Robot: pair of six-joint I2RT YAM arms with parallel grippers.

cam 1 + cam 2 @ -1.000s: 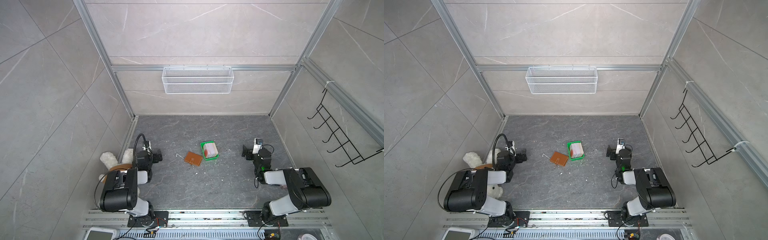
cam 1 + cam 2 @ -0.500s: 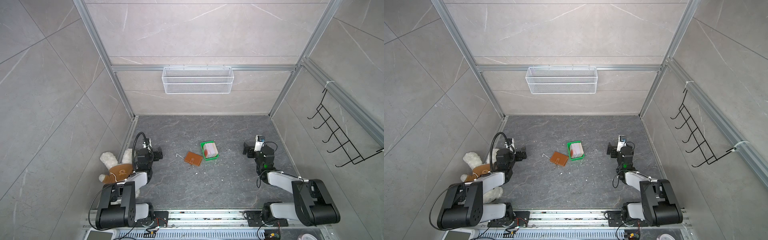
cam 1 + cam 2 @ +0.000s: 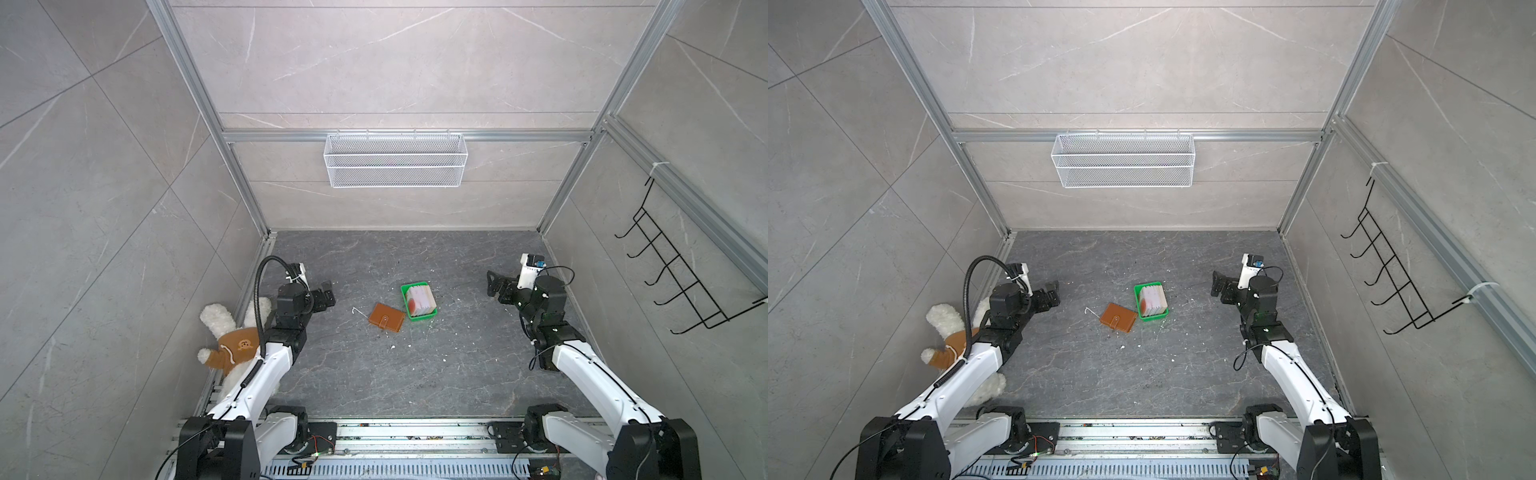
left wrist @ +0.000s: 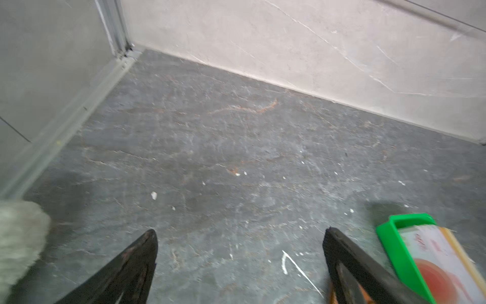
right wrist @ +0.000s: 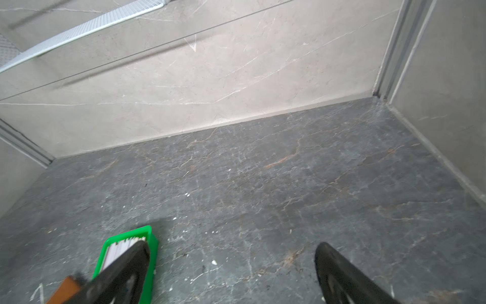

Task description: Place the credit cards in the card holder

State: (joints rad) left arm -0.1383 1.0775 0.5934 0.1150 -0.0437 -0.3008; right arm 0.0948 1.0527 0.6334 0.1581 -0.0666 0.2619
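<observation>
The left hand [image 3: 329, 295] and right hand [image 3: 491, 284] are spread wide, empty. The credit cards [image 3: 420, 300] sit in a green tray [image 3: 404, 296] mid-frame, just beside the card holder [image 3: 386, 317].

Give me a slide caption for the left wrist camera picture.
Open left gripper over dark stone floor, with the green tray of credit cards nearby.

card holder [image 3: 386, 317]: matt brown leather; green tray [image 3: 404, 299]: glossy plastic; floor [image 3: 374, 374]: matt stone
</observation>
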